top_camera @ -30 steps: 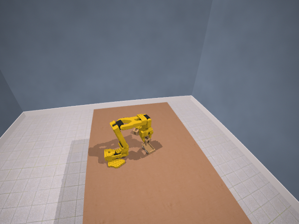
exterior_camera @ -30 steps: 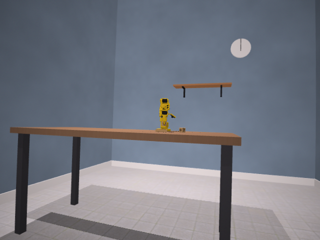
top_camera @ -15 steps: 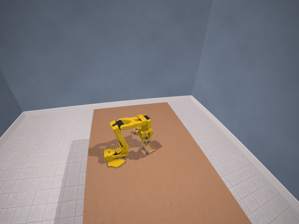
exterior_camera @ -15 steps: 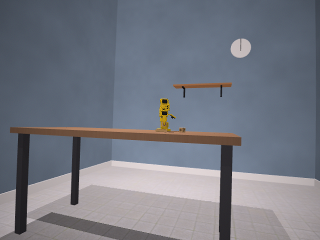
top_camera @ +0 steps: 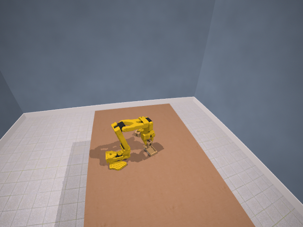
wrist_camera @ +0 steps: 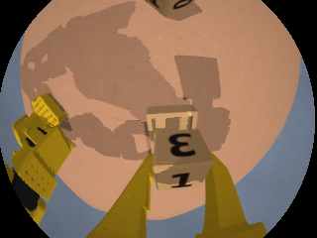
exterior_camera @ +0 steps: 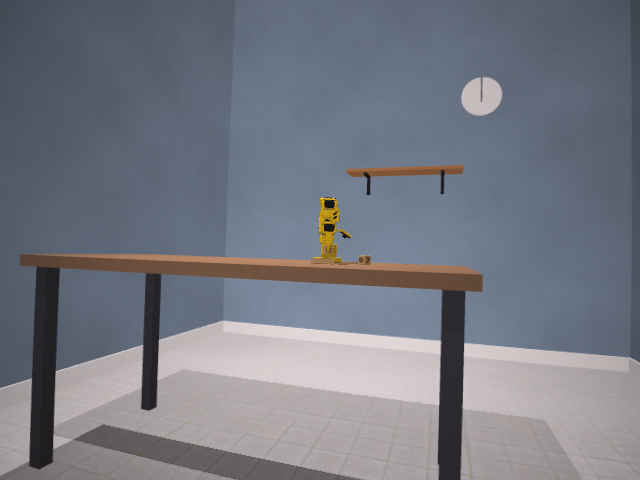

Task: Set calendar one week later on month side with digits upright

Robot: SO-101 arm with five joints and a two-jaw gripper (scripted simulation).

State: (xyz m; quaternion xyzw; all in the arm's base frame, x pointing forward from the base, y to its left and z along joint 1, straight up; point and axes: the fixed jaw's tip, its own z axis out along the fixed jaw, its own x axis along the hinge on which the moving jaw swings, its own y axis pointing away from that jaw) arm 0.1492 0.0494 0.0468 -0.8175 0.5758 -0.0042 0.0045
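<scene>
One loose cube [top_camera: 137,133] [exterior_camera: 364,259] [wrist_camera: 170,6] sits at left in the top view, on the table [top_camera: 171,185] [exterior_camera: 248,268] [wrist_camera: 267,64] outside the tray — right of it, the gripper [top_camera: 148,143] [exterior_camera: 327,253] [wrist_camera: 180,161] grasps the cube marked 3 and 1 [top_camera: 148,142] [wrist_camera: 182,149], its two fingers pinching opposite sides. Lowest and farthest right lies the tray [top_camera: 153,155] [wrist_camera: 171,110], just beneath that cube — the coming descent likely turns on squaring the two

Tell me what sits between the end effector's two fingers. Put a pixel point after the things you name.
A number cube [top_camera: 149,143] [wrist_camera: 182,147], gripped by the end effector [top_camera: 148,142] [exterior_camera: 327,249] [wrist_camera: 181,158]. The wrist view shows it, with a 3 and a 1 on its visible faces.
</scene>
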